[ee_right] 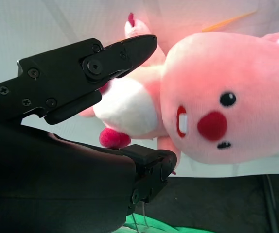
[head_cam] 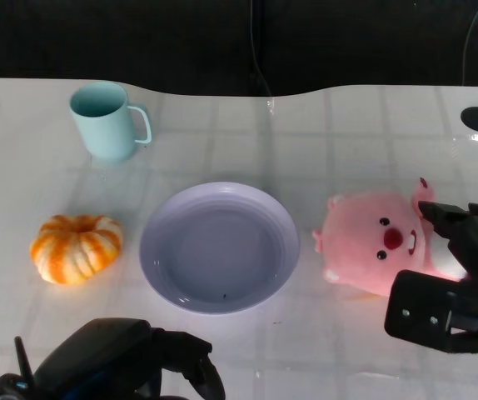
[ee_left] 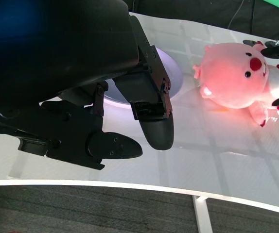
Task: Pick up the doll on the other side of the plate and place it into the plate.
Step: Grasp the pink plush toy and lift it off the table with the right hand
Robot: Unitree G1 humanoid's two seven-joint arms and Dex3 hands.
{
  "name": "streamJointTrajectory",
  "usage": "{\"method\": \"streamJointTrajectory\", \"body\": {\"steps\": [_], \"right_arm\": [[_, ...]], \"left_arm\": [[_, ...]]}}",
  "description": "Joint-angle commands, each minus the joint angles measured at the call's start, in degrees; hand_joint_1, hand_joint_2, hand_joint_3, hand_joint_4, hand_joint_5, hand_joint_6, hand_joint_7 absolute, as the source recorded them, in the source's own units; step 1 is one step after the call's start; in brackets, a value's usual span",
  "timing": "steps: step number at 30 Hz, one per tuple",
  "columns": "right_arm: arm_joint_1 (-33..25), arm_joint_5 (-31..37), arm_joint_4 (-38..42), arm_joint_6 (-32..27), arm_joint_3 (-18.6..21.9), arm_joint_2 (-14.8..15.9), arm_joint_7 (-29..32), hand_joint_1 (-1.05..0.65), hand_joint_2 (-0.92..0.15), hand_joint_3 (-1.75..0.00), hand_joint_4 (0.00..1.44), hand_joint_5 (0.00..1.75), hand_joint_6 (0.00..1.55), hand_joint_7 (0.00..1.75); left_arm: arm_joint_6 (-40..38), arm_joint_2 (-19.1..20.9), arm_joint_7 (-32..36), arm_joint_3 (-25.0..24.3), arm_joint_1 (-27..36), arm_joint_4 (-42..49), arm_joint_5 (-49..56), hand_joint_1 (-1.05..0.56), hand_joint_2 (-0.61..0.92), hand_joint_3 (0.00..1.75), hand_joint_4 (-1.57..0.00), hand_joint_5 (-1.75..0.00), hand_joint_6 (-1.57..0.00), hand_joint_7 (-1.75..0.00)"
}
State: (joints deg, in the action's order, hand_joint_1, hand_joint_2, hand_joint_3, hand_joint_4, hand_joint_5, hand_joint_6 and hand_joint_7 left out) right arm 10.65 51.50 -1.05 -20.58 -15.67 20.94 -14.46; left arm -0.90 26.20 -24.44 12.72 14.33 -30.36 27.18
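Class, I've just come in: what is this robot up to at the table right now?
The right robot hand is at the pink doll, which lies on the table to the right of the empty lavender plate. Its fingers reach around the doll's body, but a firm grip cannot be confirmed, and the doll is not yet lifted. The left robot hand rests near the table's front edge, holding nothing. A mint mug and an orange pumpkin-shaped toy sit untouched to the plate's left.
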Motion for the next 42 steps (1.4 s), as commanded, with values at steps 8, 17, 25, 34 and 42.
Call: {"method": "streamJointTrajectory", "body": {"steps": [8, 17, 25, 34, 42], "right_arm": [[5.2, -3.1, 12.4, 0.3, -3.0, -2.9, 2.9, -0.50, -0.80, -0.01, 0.00, 0.26, 0.15, 0.00], [13.0, -4.2, 28.4, -0.6, -7.1, -6.5, 4.9, -0.57, -0.87, -0.01, 0.24, 0.25, 0.31, 0.03], [18.5, -4.6, 40.0, 2.4, -10.3, -7.6, 9.9, -0.56, -0.90, 0.00, 0.41, 0.17, 0.49, 0.04], [21.9, -9.9, 53.7, 18.2, -8.8, -7.9, 25.4, -0.24, -0.90, 0.00, 1.00, 0.22, 0.99, 0.10], [22.7, -10.9, 56.6, 23.4, -9.1, -7.1, 30.2, -0.25, -0.91, -0.09, 0.80, 1.50, 0.95, 0.92]], "left_arm": [[-2.2, 1.1, -1.3, 0.1, 1.0, -2.9, 1.5, -0.21, 0.92, 0.32, -0.65, -1.42, -0.82, -0.69], [-2.4, 1.0, -1.5, 0.2, 1.9, -4.3, 2.1, -0.19, 0.92, 0.31, -0.67, -1.41, -0.83, -0.68], [-2.7, 1.3, -1.5, 0.3, 2.0, -4.8, 2.6, -0.18, 0.92, 0.31, -0.68, -1.39, -0.84, -0.67], [-2.3, 1.4, -1.5, 0.7, 2.2, -5.2, 3.6, -0.18, 0.92, 0.29, -0.69, -1.35, -0.85, -0.66], [-2.0, 1.1, -1.4, 0.7, 2.4, -5.2, 3.4, -0.19, 0.92, 0.28, -0.70, -1.39, -0.86, -0.65]]}}
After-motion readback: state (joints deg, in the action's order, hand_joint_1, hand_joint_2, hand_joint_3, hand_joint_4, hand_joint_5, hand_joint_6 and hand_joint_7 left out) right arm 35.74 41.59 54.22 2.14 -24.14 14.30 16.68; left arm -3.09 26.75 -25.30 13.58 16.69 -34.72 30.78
